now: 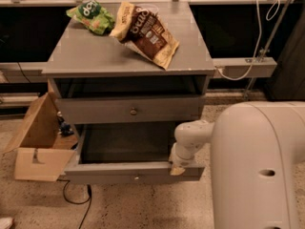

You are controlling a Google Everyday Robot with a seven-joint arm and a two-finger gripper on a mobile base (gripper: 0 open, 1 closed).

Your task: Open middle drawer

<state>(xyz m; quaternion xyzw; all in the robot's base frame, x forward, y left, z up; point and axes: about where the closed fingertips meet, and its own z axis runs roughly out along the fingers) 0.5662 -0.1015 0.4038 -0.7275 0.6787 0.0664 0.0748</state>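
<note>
Gripper: one gripper (178,168), at the end of the one white arm (257,166). It sits on the top edge of the middle drawer's front, close to the right end. I cannot tell from here whether its grip is closed or released.
Middle drawer: the middle drawer (109,171) stands well out from the cabinet, right under the gripper and stretching away to its left. I see its dark inside behind the gripper, with nothing I can make out in it.
Knobs: two counted. One small knob (137,178) is on the middle drawer's front, left of the gripper and a little below it. The second knob (133,111) is on the drawer above.
Drawers in sight: two. The upper drawer (95,111) is flush with the cabinet, above the gripper and back from it. Over it I see one dark gap under the top.
Cabinet: one grey cabinet; its top (95,56) lies far above the gripper.
Bags: two, both on the top, touching. The green bag (93,15) is up and far left of the gripper; the brown bag (150,35) is up and slightly left.
Box: one cardboard box (38,163), flaps open, on the floor (143,206), far left of the gripper and just beside the drawer's left end.
Cables: two. One black cable (78,202) lies on the floor, below and left of the gripper; one white cable (255,37) hangs up to its right.
</note>
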